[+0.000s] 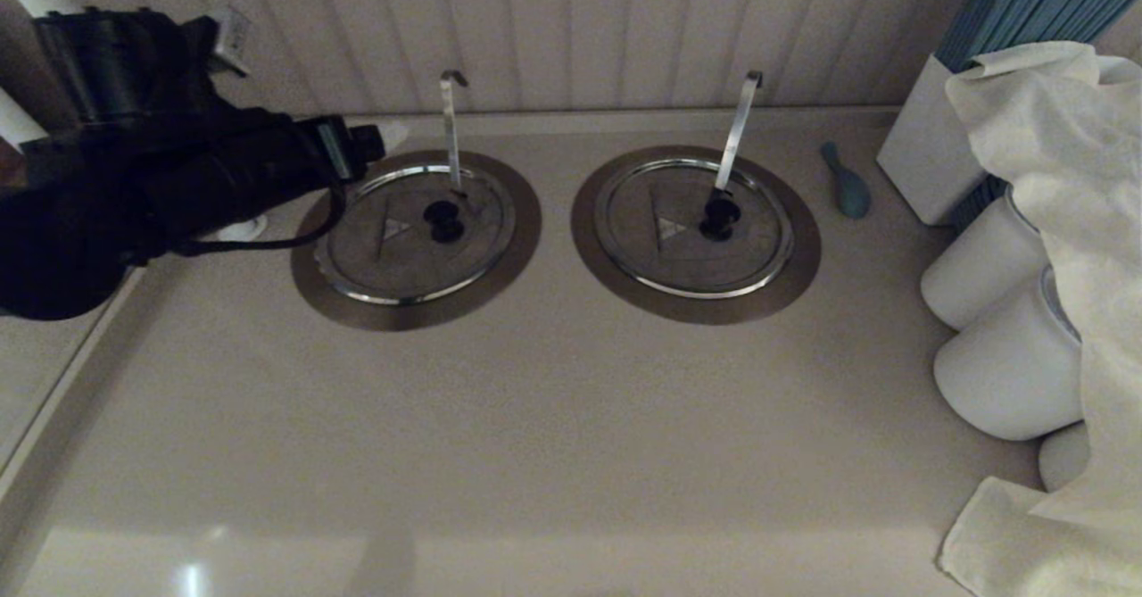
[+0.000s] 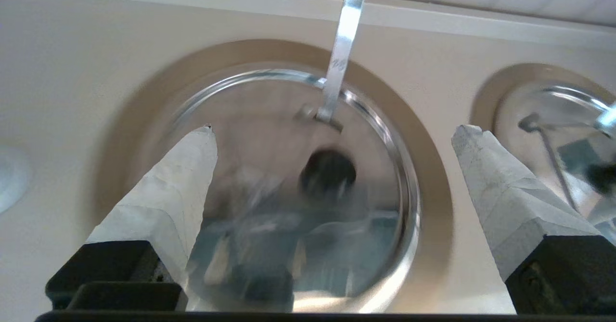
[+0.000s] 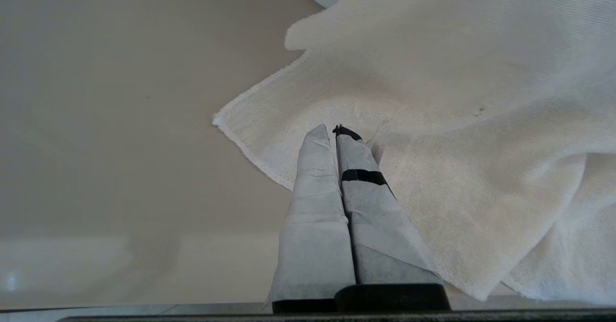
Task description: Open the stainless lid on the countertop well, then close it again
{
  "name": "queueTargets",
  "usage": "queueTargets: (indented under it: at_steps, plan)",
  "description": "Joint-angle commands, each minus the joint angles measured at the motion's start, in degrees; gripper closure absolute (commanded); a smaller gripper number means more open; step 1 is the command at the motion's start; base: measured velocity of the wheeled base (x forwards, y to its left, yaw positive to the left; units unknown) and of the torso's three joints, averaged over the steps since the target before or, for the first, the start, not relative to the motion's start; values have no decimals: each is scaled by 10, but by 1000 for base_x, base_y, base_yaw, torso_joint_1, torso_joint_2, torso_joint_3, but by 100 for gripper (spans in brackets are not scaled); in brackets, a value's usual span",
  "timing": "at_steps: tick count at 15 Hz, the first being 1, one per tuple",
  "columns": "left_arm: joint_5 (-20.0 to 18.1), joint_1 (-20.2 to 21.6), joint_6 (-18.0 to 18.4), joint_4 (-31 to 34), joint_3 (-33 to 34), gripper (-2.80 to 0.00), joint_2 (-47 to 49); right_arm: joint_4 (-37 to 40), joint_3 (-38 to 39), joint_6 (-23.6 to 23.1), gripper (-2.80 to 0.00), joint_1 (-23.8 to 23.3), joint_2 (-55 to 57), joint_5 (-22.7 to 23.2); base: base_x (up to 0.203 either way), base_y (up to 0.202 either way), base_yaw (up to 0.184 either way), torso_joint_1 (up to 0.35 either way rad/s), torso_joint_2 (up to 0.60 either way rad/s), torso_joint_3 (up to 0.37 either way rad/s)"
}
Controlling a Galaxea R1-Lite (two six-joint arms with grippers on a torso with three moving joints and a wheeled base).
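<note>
The stainless lid (image 1: 401,249) lies flat and closed on the left countertop well, so only the well's brown-grey flange (image 1: 419,313) shows and the hole is hidden. Its black knob (image 1: 443,220) sits at the centre, and the thin hook-tipped handle (image 1: 451,124) rises behind it. My left gripper (image 1: 370,144) hovers over the lid's far-left rim. In the left wrist view my left gripper (image 2: 337,127) is open, its pale fingers (image 2: 187,177) wide apart, with the knob (image 2: 328,173) below and between them, untouched. My right gripper (image 3: 335,130) is shut over a white cloth (image 3: 457,120), holding nothing.
The twin lid (image 1: 678,262) with the broad pale handle (image 1: 739,128) sits to the right. A teal spoon (image 1: 846,182), a white box of blue straws (image 1: 928,160), white cylinders (image 1: 981,271) and draped cloth (image 1: 1071,186) crowd the right side. A wall panel runs behind.
</note>
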Motion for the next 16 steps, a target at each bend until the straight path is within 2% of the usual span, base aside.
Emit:
queueTargets:
  at_steps: [1,4,7,10,11,12,13,16]
  plan:
    - [0,5,2,6,70,0,-126,0,0,0,0,1,0,0,0,0,0,0,0,0]
    - [-9,12,15,63,150,0,-269,0,0,0,0,0,0,0,0,0,0,0,0,0]
    - [-25,15,34,198,187,0,-415,0,0,0,0,0,0,0,0,0,0,0,0,0]
    - [-23,16,65,293,231,0,-581,0,0,0,0,0,0,0,0,0,0,0,0,0]
    - [-10,17,75,327,244,0,-629,0,0,0,0,0,0,0,0,0,0,0,0,0]
    - [27,17,89,363,255,0,-670,0,0,0,0,0,0,0,0,0,0,0,0,0]
    - [85,17,106,388,265,0,-700,0,0,0,0,0,0,0,0,0,0,0,0,0]
    - [164,34,156,431,320,0,-778,1,0,-15,0,0,0,4,0,0,0,0,0,0]
